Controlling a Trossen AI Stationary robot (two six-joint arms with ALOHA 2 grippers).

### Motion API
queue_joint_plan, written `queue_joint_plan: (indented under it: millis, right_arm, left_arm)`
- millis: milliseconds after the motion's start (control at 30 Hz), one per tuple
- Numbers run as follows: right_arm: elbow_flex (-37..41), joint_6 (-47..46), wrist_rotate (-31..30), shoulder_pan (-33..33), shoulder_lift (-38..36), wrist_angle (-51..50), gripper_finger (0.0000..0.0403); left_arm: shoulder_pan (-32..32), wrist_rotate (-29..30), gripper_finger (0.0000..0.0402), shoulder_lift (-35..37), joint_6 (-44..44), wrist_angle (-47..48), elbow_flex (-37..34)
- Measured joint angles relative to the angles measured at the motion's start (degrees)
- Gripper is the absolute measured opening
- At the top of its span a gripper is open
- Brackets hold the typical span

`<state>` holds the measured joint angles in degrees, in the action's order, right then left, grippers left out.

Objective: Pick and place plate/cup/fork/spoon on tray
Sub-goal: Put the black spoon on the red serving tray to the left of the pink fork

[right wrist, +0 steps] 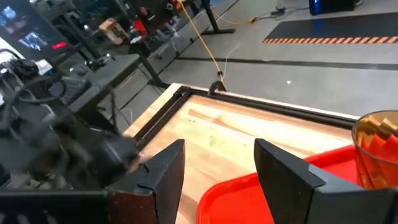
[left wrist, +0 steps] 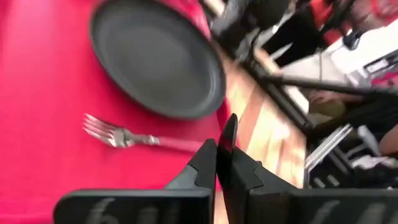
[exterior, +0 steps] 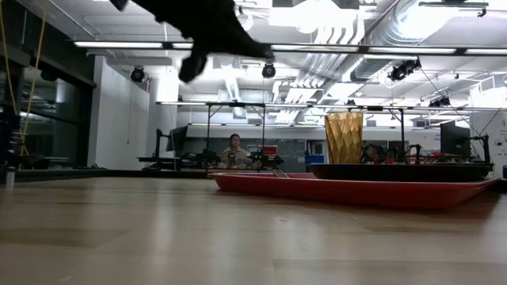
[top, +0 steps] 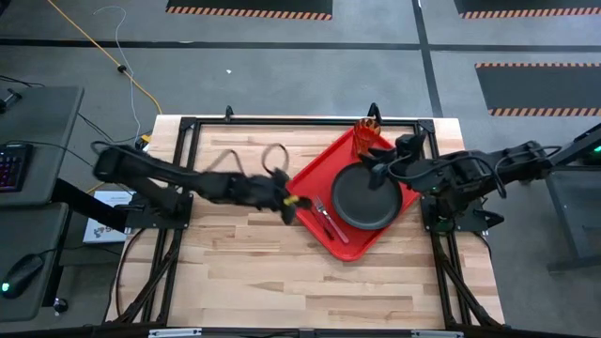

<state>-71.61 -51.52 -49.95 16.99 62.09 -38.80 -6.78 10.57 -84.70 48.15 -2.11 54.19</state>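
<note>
The red tray lies cornerwise on the right half of the wooden table. On it rest the dark round plate, the red-handled fork beside the plate, and the amber cup, upright in the tray's far corner. My left gripper hangs above the tray's left edge, shut on a slim dark thing that I take for the spoon. My right gripper stands open above the tray's far side, between cup and plate, with nothing between its fingers. My left gripper pinches the spoon between its two shut fingers. A short slim dark end sticks out past the fingertips; which end of the spoon it is I cannot tell. The fingers slant down toward the tray, and the spoon is clear of it.
Bare wood lies left of the tray and along the near edge. Black frame rails run around the table's edges. A desk with a keyboard stands off the left side. A person sits far back in the room.
</note>
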Motion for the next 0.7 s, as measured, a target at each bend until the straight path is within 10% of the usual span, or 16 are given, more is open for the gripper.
queue_joint_plan:
  millis: [700]
  right_arm:
    - [0.11,-1.14,0.89,0.0,2.1,-1.99,0.0183]
  left_arm:
    - [-1.6,7.15,0.0,-19.22,15.7,-6.36,1.25]
